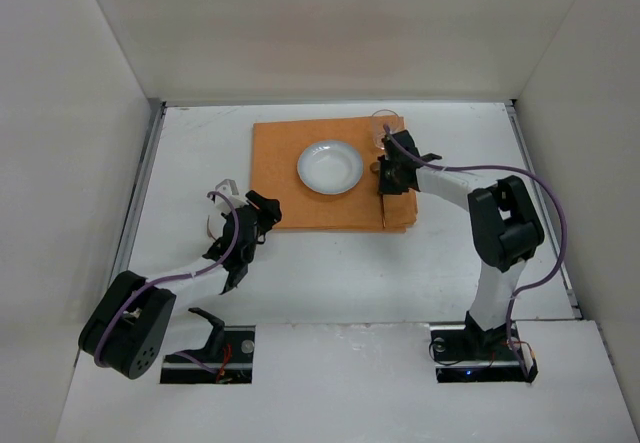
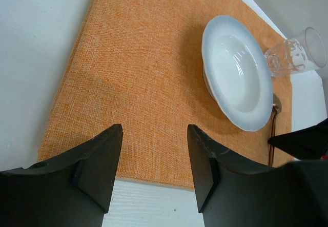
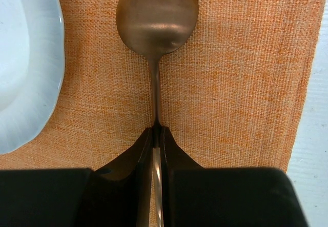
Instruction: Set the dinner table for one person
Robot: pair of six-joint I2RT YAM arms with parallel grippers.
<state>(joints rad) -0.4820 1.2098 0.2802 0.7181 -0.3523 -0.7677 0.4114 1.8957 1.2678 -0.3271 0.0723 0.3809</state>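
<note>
Broadly, the white surface [image 1: 330, 273] fills the floor of the pale-walled booth, with a thin metal rail [image 1: 137, 203] along its 9 o'clock side and the two arm bases at its 6 o'clock edge. The left arm [image 1: 180, 278] reaches in from about 7 o'clock. The left pincer [image 2: 154, 135] hangs released, its two dark fingers [image 2: 100, 160] well apart with nothing between them. It hangs at the near left corner of the orange mat [image 1: 290, 188], at 8 o'clock of the plate.

The mat, a woven rectangle, lies flat toward 12 o'clock of the surface. About at its centre sits a white plate [image 1: 330, 167] with a scalloped rim; its shallow well shows only its own glossy glaze.

At 3 o'clock of the plate, near the mat's right edge, is a copper-toned spoon [image 3: 156, 17]. Its bowl points toward 12 o'clock and its handle toward 6 o'clock, close beside the plate's rim but apart from it. The right pincer [image 3: 156, 130] is clenched on the spoon's thin handle just behind the neck, both fingertips pressed against the metal. Whether the spoon's bowl rests on the cloth or hangs just above it cannot be told.

At 1 o'clock of the plate, by the mat's far right corner, is a clear glass [image 1: 386, 123] with a patterned wall; the surface shows through it. The right arm [image 1: 505, 228] bends in from 5 o'clock.
</note>
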